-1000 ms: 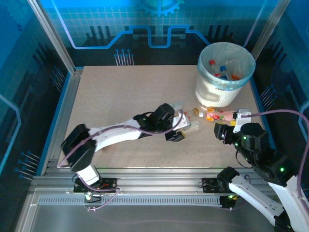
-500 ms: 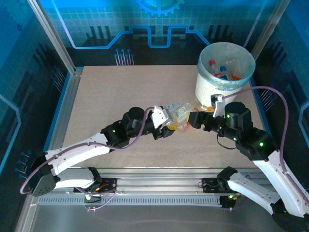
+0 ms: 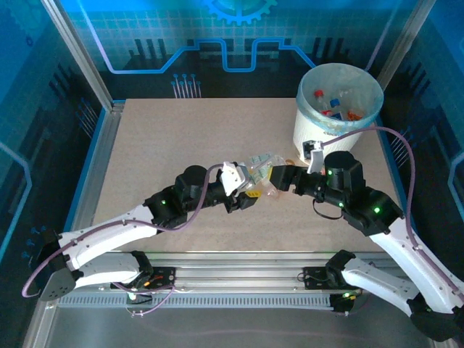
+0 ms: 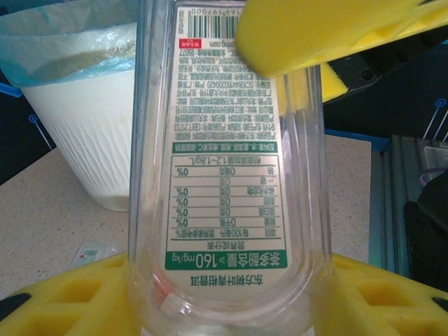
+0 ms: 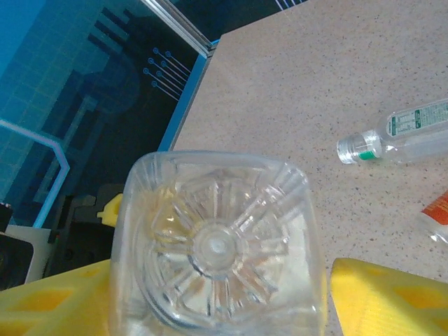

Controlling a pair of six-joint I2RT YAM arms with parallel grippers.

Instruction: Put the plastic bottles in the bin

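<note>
Both arms shifted left; left claw (image 3: pixel 251 187) clamps bottle (image 4: pixel 224 175), right claw (image 3: pixel 280 177) parted

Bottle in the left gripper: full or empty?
Looks empty: the bottle is clear from end to end, with no liquid line in the left wrist view and nothing pooled at its base.

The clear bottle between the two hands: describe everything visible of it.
The clear bottle is see-through plastic, empty as it looks, with a white label bearing a green band, small print and a barcode. Its base is squarish with moulded radial ribs. The left hand clamps it across the label with yellow pads; the right hand straddles its base, jaws apart. It hangs above the table, near the bin.
</note>
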